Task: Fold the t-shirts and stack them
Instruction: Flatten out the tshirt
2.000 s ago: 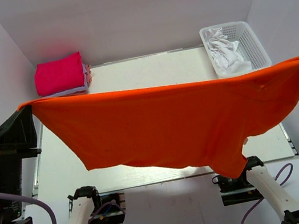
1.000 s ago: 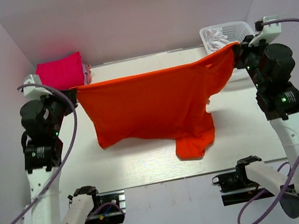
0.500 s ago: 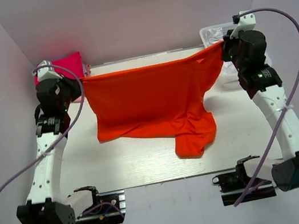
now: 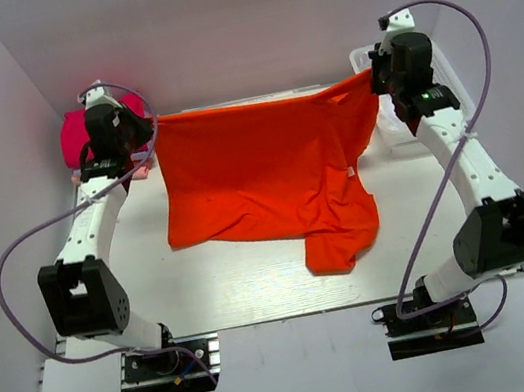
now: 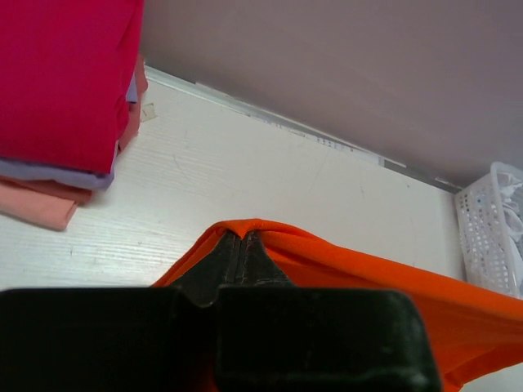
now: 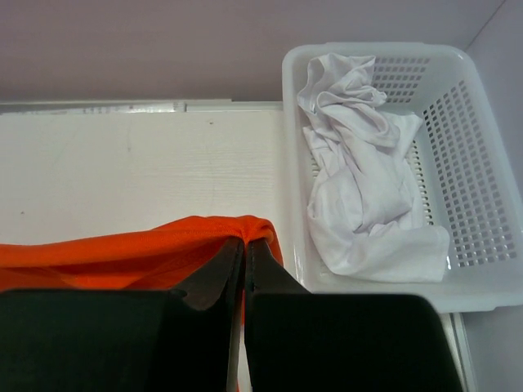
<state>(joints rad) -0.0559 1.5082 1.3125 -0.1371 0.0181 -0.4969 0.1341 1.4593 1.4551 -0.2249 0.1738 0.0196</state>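
Two robot arms stretch the bright orange-red t-shirt (image 4: 259, 176) taut along the 12 o'clock side of the white table (image 4: 261, 303). The left gripper (image 4: 148, 135) is clenched on the cloth at the shirt's 10 o'clock corner and the right gripper (image 4: 373, 77) is clenched on it at the 2 o'clock corner. From that straight top edge the shirt falls toward 6 o'clock and drapes onto the tabletop, with a bunched lobe trailing at its 5 o'clock corner. In the left wrist view the dark fingers (image 5: 233, 253) meet with a ridge of orange fabric pinched over their tips. At 10 o'clock from them sits the folded stack, a magenta-pink shirt (image 5: 65, 73) on top, a pale lavender one (image 5: 49, 170) under it and a light pink one (image 5: 37, 204) at the bottom, apart from the held cloth. From overhead that stack lies at the table's 10 o'clock corner, partly hidden behind the left arm. In the right wrist view the closed fingers (image 6: 221, 273) grip an orange fold. Just beside it at 2 o'clock stands a white perforated basket (image 6: 368, 51) holding crumpled white cloth (image 6: 359, 188).
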